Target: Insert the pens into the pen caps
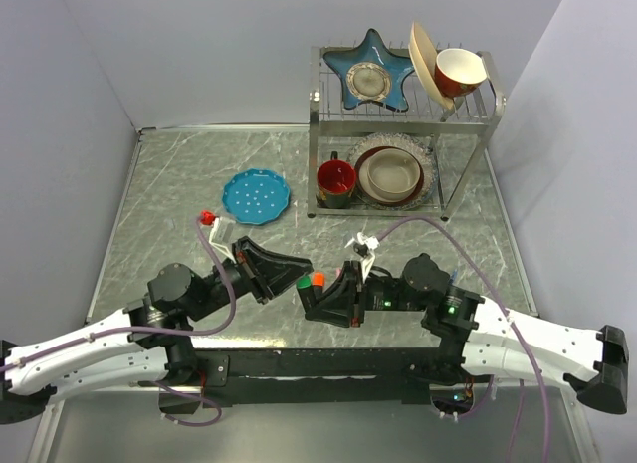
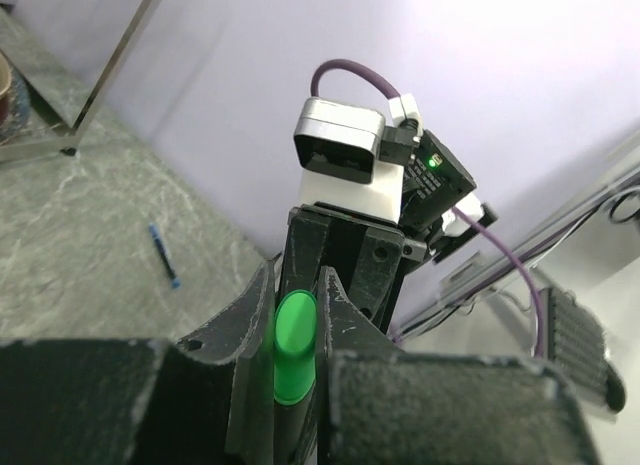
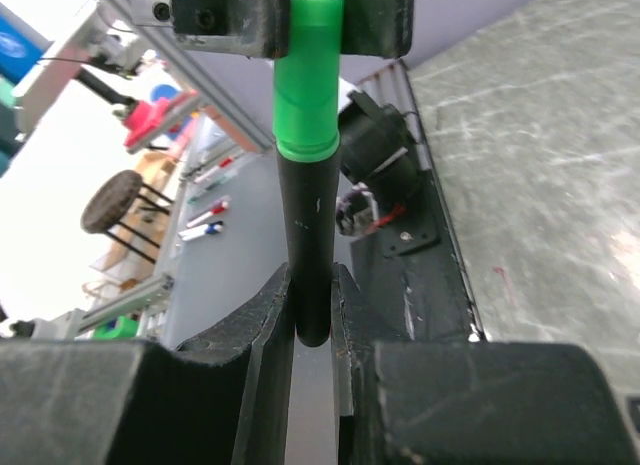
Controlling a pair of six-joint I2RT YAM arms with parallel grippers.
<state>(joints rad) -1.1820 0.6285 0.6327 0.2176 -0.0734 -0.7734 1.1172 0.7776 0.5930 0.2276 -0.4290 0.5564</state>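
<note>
On the grey-green marbled tabletop (image 1: 179, 184), a metal dish rack (image 1: 315, 134) stands at the far right, with plates, bowls and cups on both shelves. Both arms reach in from the near edge and meet tip to tip mid-table, raised off the surface. Left hand (image 1: 297, 278) is pinching the green cap (image 3: 307, 75), fingers pressed on both its sides. Right hand (image 3: 312, 305) is pinching the black marker (image 3: 310, 235) by its lower body. The cap sits over the marker's end, and the two are in line between the hands. Blue plate (image 1: 257, 196) lies flat, left of the rack and apart from the hands. Red bit on the left arm's wrist shows near the plate's left side. Thin blue pen (image 2: 163, 255) lies flat on the tabletop, seen from the left wrist. An orange bit (image 1: 318, 279) shows just beside the green cap; can't tell what it is.
</note>
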